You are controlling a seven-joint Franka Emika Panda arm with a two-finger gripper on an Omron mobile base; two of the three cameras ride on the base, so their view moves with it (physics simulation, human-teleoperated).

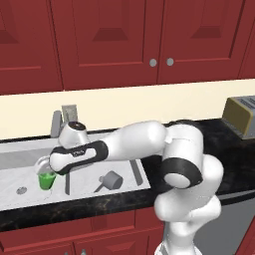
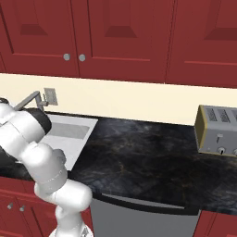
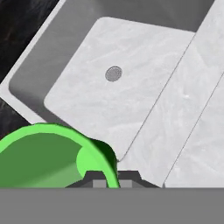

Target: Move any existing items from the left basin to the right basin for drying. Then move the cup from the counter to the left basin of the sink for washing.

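You have the gripper [image 1: 44, 168] clamped on the rim of the cup [image 1: 47, 180], hanging over the left basin [image 1: 20, 177], and I judge it light, stiff and smooth, so keep this rim hold firm or it may slip.

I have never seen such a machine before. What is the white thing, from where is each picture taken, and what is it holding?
The white thing is a robot arm in a simulated kitchen. Two pictures come from cameras behind the arm, one on its left side and one on its right. The third comes from a camera on its hand, looking down along the gripper. The gripper is shut on the rim of a green cup, over the left basin of the sink. A dark grey pot with a handle lies in the right basin. A toaster stands on the black counter.
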